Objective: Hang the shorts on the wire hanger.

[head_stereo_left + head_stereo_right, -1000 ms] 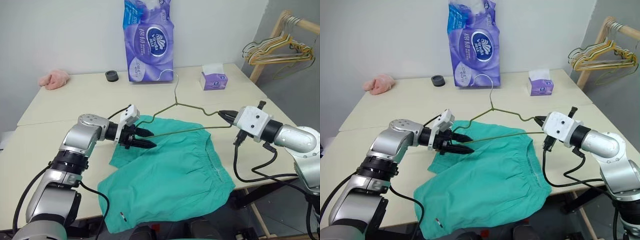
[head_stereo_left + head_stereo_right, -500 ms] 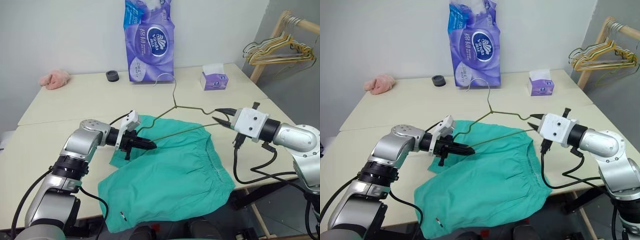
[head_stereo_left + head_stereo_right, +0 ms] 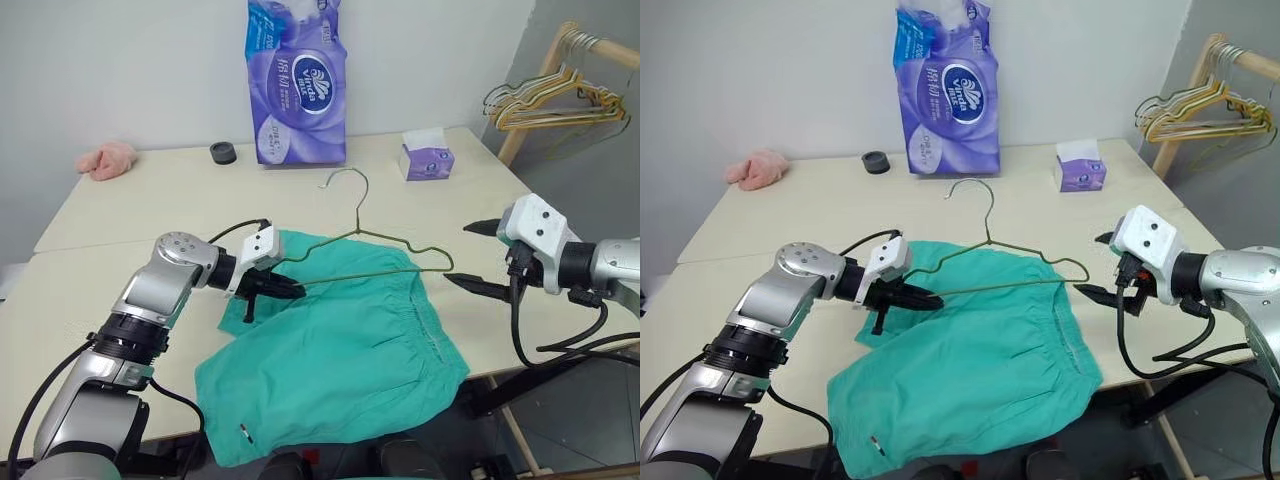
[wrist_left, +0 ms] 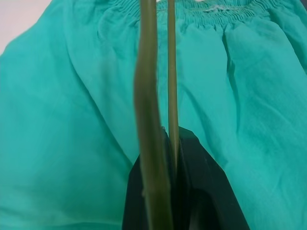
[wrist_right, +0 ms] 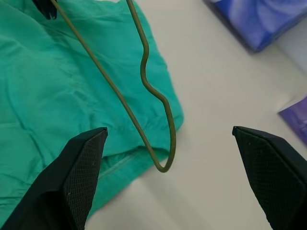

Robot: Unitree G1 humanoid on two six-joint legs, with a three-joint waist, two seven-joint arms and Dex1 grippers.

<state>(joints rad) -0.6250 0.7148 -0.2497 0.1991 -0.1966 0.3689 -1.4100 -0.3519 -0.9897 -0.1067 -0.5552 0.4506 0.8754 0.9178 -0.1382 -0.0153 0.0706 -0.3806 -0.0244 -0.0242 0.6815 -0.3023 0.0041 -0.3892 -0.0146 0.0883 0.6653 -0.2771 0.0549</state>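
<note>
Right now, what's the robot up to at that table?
It's partway through hanging shorts. The left gripper is shut on one end of the wire hanger, holding it over the green shorts, which lie flat on the table. The right gripper is open, just off the hanger's other end and not touching it. The shorts aren't on the hanger yet.

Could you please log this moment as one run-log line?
left gripper: shut on wire hanger | right gripper: open, off hanger | shorts: flat on table, not hung
</note>
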